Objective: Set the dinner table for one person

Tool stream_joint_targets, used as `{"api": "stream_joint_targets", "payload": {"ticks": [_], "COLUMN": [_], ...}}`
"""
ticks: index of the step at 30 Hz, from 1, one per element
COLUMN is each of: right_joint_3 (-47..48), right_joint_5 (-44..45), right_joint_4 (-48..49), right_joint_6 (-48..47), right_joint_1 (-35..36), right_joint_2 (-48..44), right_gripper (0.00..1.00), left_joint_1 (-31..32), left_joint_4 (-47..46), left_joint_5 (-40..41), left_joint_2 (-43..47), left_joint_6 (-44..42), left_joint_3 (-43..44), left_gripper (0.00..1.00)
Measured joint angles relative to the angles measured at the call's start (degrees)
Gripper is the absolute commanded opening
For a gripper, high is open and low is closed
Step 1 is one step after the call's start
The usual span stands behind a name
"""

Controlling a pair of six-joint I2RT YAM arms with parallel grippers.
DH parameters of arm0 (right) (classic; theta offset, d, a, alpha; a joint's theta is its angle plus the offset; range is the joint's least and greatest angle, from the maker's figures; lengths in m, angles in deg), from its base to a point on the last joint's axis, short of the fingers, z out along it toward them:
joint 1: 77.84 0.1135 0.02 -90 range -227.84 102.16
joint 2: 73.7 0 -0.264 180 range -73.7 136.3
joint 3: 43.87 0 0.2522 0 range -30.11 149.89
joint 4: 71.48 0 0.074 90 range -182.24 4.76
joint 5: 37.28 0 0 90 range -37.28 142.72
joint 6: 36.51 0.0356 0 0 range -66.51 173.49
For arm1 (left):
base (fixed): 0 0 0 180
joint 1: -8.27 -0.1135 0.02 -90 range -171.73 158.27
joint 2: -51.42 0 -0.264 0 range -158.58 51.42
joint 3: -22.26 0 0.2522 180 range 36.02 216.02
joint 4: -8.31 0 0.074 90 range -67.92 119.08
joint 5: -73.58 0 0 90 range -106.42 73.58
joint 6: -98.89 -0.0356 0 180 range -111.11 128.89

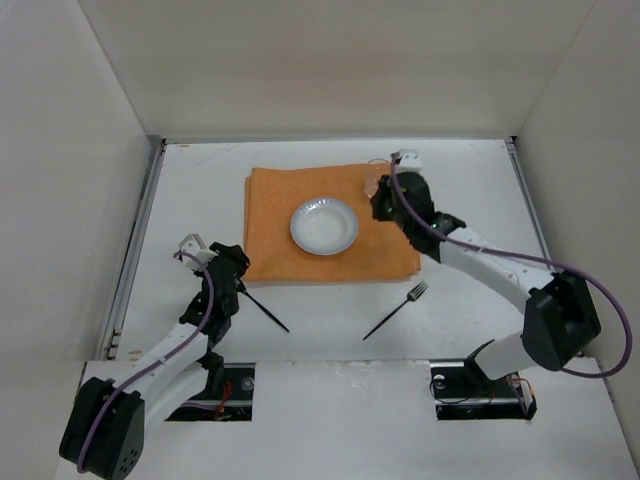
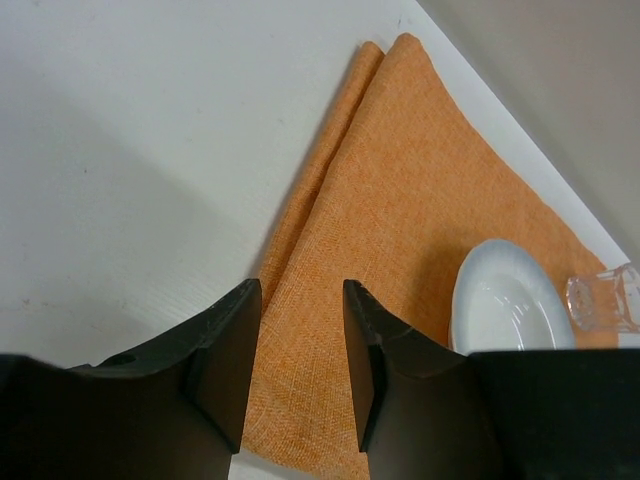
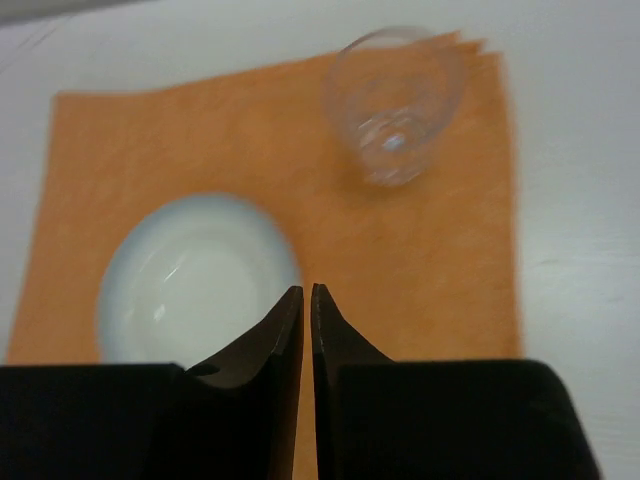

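The white dinner table (image 1: pixel 200 190) carries an orange placemat (image 1: pixel 275 235) with a white plate (image 1: pixel 323 226) at its middle. A clear glass (image 1: pixel 374 183) stands on the mat's far right corner. A fork (image 1: pixel 405 300) and a black knife (image 1: pixel 265 308) lie on bare table in front of the mat. My left gripper (image 1: pixel 239 264) is open and empty over the mat's near left corner (image 2: pixel 300 400). My right gripper (image 1: pixel 383 207) is shut and empty, just near side of the glass (image 3: pixel 395 100) and right of the plate (image 3: pixel 195 275).
Metal rails (image 1: pixel 140 230) run along the table's left and right sides, with white walls behind and beside. The plate (image 2: pixel 505 300) and glass (image 2: pixel 605 298) show at the right of the left wrist view. Both arm bases sit at the near edge.
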Motion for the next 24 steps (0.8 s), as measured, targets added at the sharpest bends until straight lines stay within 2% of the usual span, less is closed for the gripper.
{"api": "stream_joint_targets", "payload": {"ticks": [3, 6, 9, 11, 16, 24], "right_joint_3": [-5.75, -8.04, -7.85, -7.52, -4.79, -0.24], "right_joint_5": [-3.43, -6.71, -8.72, -9.64, -9.57, -7.28], "right_joint_4": [4.13, 6.8, 9.51, 10.84, 11.52, 11.69], "right_joint_6": [1.2, 1.75, 1.6, 1.42, 0.2, -1.86], "right_joint_1": [10.25, 22.23, 32.44, 36.65, 40.37, 41.03], "right_joint_2": [-1.88, 0.28, 4.94, 8.02, 14.36, 19.82], "right_gripper": [0.11, 0.15, 0.27, 0.32, 0.36, 0.38], "left_joint_1": [0.48, 0.85, 0.76, -0.07, -4.02, -11.37], "left_joint_4": [1.81, 4.79, 8.11, 10.36, 15.34, 20.15], "left_joint_5": [0.87, 2.91, 5.6, 6.86, 8.79, 6.73], "left_joint_2": [1.38, 3.15, 4.92, 5.68, 5.79, 3.65], "left_joint_6": [-0.26, -0.31, 0.09, 0.74, 3.48, 8.85], "left_joint_3": [0.24, 1.6, 3.3, 4.17, 4.85, 4.85], "left_gripper": [0.42, 0.46, 0.48, 0.48, 0.49, 0.49]}}
